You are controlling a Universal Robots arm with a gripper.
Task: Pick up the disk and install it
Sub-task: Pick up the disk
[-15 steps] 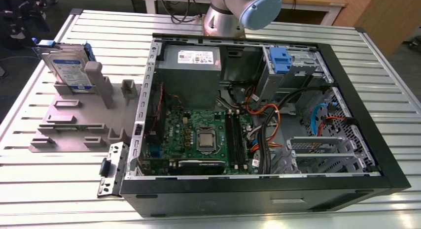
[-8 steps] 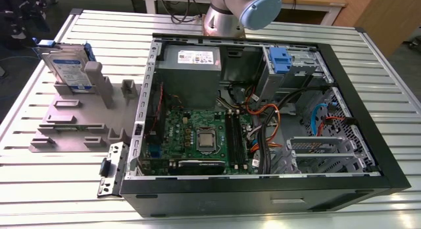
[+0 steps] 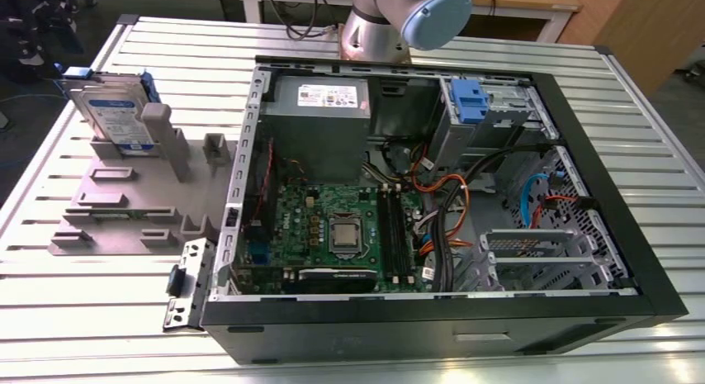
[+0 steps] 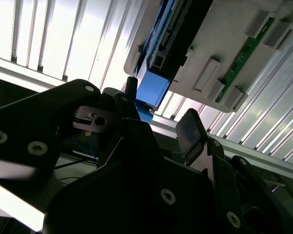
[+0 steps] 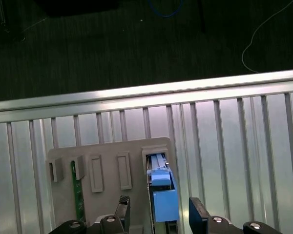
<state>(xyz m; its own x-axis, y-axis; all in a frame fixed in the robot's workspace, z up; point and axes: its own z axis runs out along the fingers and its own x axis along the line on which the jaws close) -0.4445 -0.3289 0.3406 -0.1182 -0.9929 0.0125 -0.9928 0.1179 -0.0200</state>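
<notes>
At the exterior view's left the disk [image 3: 111, 111] stands on edge in a slot of a grey moulded holder [image 3: 132, 206], so it is neither lifted nor installed and the whole task remains. It is a flat silver-grey slab with a white-and-blue label, framed in glossy bright blue plastic. In the first wrist view the gripper [image 5: 160, 210] hangs over it, its black fingers [image 5: 123, 207] spread apart either side of the blue edge, apparently touching nothing. Further right the open black computer case [image 3: 385, 326] lies on the ribbed aluminium table [image 3: 66, 318], showing a green motherboard [image 3: 330, 219] and a blue-tabbed metal bay [image 3: 468, 99].
</notes>
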